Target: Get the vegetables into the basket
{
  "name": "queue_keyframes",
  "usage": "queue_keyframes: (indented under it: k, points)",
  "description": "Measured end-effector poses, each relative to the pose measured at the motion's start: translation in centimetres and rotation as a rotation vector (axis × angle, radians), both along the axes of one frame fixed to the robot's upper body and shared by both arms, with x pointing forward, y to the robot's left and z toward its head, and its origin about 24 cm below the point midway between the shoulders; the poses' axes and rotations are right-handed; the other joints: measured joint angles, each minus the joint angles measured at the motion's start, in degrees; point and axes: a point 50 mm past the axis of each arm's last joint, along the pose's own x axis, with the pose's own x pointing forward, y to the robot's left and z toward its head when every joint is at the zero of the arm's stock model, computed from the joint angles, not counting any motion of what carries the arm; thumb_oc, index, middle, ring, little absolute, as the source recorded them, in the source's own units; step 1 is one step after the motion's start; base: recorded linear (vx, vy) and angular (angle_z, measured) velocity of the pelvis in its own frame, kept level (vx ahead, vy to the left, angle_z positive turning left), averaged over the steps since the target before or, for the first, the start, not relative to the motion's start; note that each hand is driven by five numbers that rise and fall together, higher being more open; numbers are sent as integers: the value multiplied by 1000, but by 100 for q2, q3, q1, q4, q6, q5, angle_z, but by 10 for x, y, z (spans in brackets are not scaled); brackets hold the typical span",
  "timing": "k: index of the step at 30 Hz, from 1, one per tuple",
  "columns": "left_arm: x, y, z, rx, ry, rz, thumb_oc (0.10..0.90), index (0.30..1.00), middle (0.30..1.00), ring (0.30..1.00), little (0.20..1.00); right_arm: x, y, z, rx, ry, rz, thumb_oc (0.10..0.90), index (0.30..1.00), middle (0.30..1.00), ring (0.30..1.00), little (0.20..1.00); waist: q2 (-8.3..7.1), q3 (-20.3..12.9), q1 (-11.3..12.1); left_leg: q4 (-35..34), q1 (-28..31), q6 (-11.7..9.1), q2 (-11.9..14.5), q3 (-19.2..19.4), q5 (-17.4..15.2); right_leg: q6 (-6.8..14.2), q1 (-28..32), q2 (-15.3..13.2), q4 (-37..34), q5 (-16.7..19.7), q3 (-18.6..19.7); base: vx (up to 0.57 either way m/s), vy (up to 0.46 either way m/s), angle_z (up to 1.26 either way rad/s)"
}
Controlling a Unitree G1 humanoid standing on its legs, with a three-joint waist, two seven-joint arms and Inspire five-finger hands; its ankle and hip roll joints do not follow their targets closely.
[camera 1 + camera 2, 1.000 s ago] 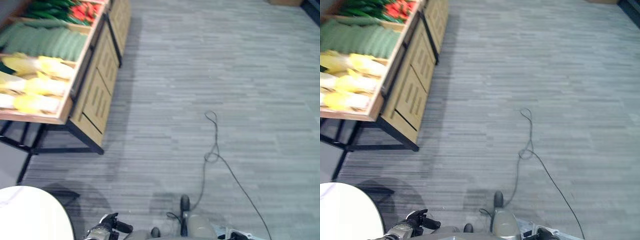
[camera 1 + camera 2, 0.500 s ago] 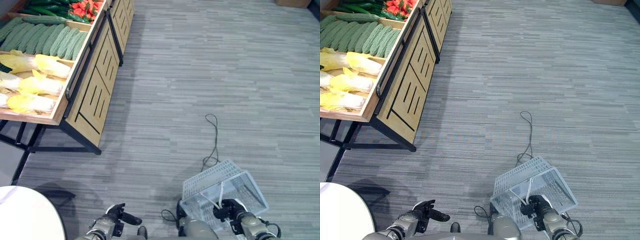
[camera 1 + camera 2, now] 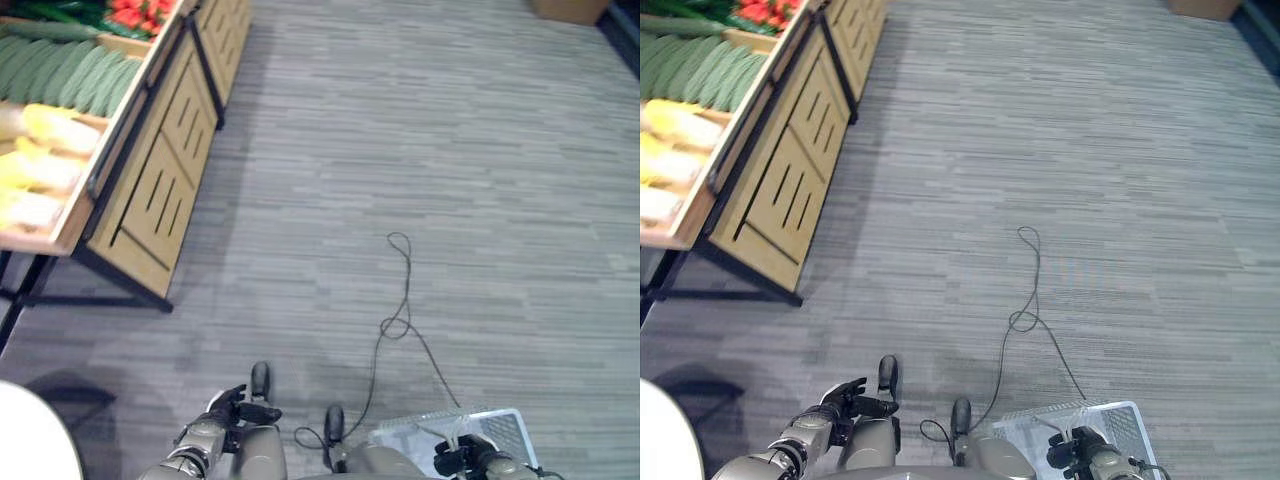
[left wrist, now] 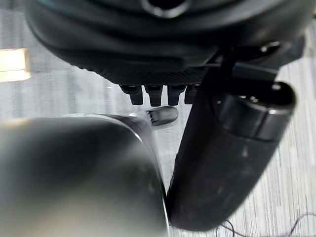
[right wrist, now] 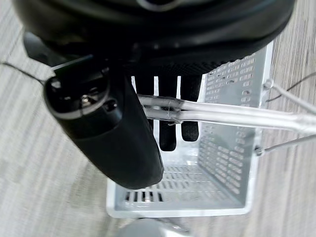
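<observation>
The vegetables lie on a wooden stall [image 3: 150, 190] at the upper left: ridged green gourds [image 3: 60, 75], pale yellow cabbages [image 3: 40, 150] and red peppers [image 3: 140, 12]. A white slotted plastic basket [image 3: 500, 430] hangs low at the bottom right, far from the stall. My right hand [image 5: 148, 29] has its fingers curled round the basket's clear handle [image 5: 222, 116], and the basket [image 5: 232, 163] below it holds nothing. At the bottom left, my left hand [image 3: 225, 420] is relaxed and holds nothing.
Grey striped floor stretches between me and the stall. A white round table [image 3: 30, 440] stands at the lower left, with black stall legs [image 3: 20, 300] beside it. A cardboard box [image 3: 570, 10] sits at the far top right.
The whole picture has shifted, so the camera moved. The basket came into view half a second ago and now hangs lower, near the bottom edge. My left hand is slightly lower.
</observation>
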Motion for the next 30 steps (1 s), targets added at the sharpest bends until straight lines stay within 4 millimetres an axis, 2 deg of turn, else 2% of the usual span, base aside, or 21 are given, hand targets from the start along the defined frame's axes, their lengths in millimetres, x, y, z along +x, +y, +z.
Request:
queue_keyframes:
  k: [2,3,4,6,7,11,16,17,18,19,20,21,22,24,25,26,29,30]
  points:
    - [-3,-3,-2,-8,11,1,900,1000,1000,1000,1000,-8,-2,-1,-2,11,-13,400,300,300,300,300,25,-67,-37,357,-6,253,-194,24,-118,58,154,-157,22,-78,106,178,228,-62]
    - [-8,-6,-4,-14,21,0,900,1000,1000,1000,1000,-13,-5,-1,-4,20,-27,400,300,300,300,300,77,-189,-22,256,42,393,-268,43,-45,68,165,-218,42,-11,90,114,166,-41]
    - [-11,-7,-5,-15,32,-3,900,1000,1000,1000,1000,-16,-5,-2,-8,28,-25,400,300,300,300,300,129,-236,-33,112,189,572,-302,86,-170,71,220,-261,66,76,93,119,170,-34]
    - [-9,1,-3,7,33,-3,900,1000,1000,1000,1000,-14,2,-4,9,25,-7,400,300,300,300,300,-4,-247,25,47,358,759,-477,355,-228,287,44,-486,430,-73,186,104,140,-34]
    - [-8,6,-2,19,31,1,900,1000,1000,1000,1000,-11,5,-4,20,14,3,400,300,300,300,300,-32,-257,7,69,386,831,-534,364,-279,371,22,-536,502,-14,184,120,154,-35]
    - [-9,27,3,80,36,8,900,1000,1000,1000,1000,8,21,-3,66,-51,29,400,300,300,300,300,-143,-297,133,76,633,1016,-729,491,-410,685,-4,-796,864,-58,163,68,103,-21]
    - [0,39,10,119,3,7,900,1000,1000,1000,1000,29,25,2,68,-96,53,400,300,300,300,300,-275,-303,183,57,677,1127,-899,514,-500,729,12,-931,851,-48,76,92,149,-3]
    - [-4,39,9,117,15,0,900,1000,1000,1000,1000,35,23,5,59,-107,64,400,300,300,300,300,-285,-296,182,53,731,1134,-859,546,-539,863,-138,-922,1246,-145,46,147,208,-13]
    - [-6,35,7,105,26,-4,900,1000,1000,1000,1000,37,22,6,54,-111,74,400,300,300,300,300,-254,-270,156,64,821,1119,-828,536,-755,1022,-436,-862,1990,-243,102,287,229,-12]
    - [-8,31,5,94,40,-6,900,1000,1000,1000,1000,40,19,8,41,-136,72,400,300,300,300,300,-190,-216,99,50,942,1235,-771,502,-984,1090,-1124,-892,3482,-245,107,330,108,8]
    - [-11,28,3,88,58,-25,900,1000,1000,1000,1000,37,17,8,40,-133,69,400,300,300,300,300,-187,-205,31,54,1004,1281,-869,418,-1099,1090,-1488,-1126,4010,-487,-10,355,-31,12]
    - [-12,26,1,85,66,-33,900,1000,1000,1000,1000,35,15,8,39,-129,69,400,300,300,300,300,-205,-193,26,71,1030,1347,-933,379,-1140,1091,-1659,-1357,3930,-541,-122,310,-69,21]
    - [-13,24,1,83,72,-38,900,1000,1000,1000,1000,34,16,7,42,-126,64,400,300,300,300,300,-186,-181,-21,76,1039,1363,-976,330,-1147,1128,-1743,-1589,3471,-530,-307,221,-51,20]
    - [-15,25,0,88,80,-37,900,1000,1000,1000,1000,33,22,6,56,-134,62,400,300,300,300,300,-174,-165,-162,65,1059,1387,-1058,214,-1130,1222,-1770,-1823,2098,-242,-247,199,-23,43]
    - [-16,27,0,88,86,-29,900,1000,1000,1000,1000,34,23,6,64,-140,66,400,300,300,300,300,-192,-145,-215,48,1149,1434,-1093,162,-1097,1226,-1765,-1902,1808,-56,-209,269,-29,38]
    - [-20,27,-1,89,95,-25,900,1000,1000,1000,1000,31,22,5,72,-137,38,400,300,300,300,300,-183,-101,-231,46,1327,1407,-1135,125,-1186,1247,-1760,-1925,1353,224,-105,259,-40,21]
    - [-26,30,-2,95,110,-11,900,1000,1000,1000,1000,30,22,5,76,-135,29,400,300,300,300,300,-197,-49,-303,27,1518,1402,-1175,2,-1300,1249,-1701,-1851,518,735,-91,290,-67,28]
    - [-28,31,-3,101,114,-6,900,1000,1000,1000,1000,29,21,5,85,-140,-10,400,300,300,300,300,-233,-12,-329,42,1636,1280,-1170,-96,-1404,1190,-1705,-1816,175,977,-401,337,-110,39]
